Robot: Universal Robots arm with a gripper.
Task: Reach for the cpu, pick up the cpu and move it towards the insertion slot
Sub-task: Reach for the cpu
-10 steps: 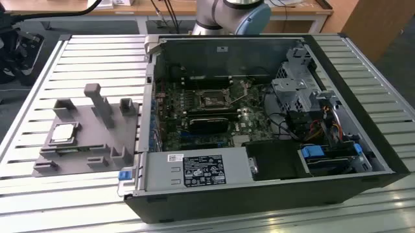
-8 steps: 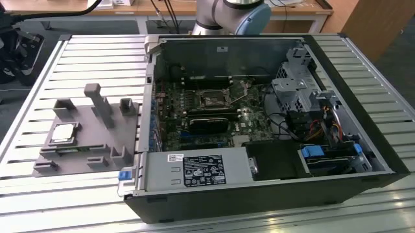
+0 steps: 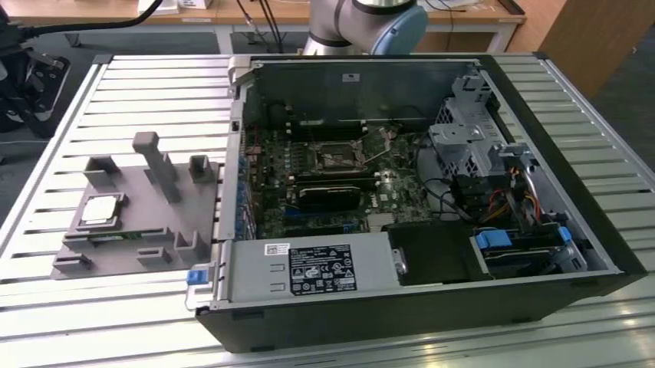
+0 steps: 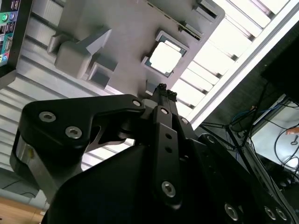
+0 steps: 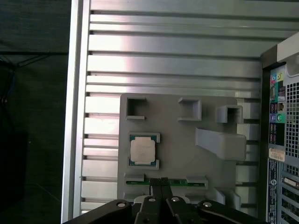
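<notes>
While the cpu (image 3: 103, 211) lies flat in a recess of the grey tray (image 3: 153, 218), the gripper (image 5: 161, 181) hangs above that tray, clear of the chip, its fingers pressed together on nothing (so both wrist views show). Beside the tray, inside the open computer case (image 3: 409, 322), sits the insertion slot (image 3: 333, 157).

I saw the cpu (image 3: 103, 210) in the tray (image 3: 138, 221) at the exterior view's left of the computer case (image 3: 348, 83), the insertion slot (image 3: 334, 156) inside it.
</notes>
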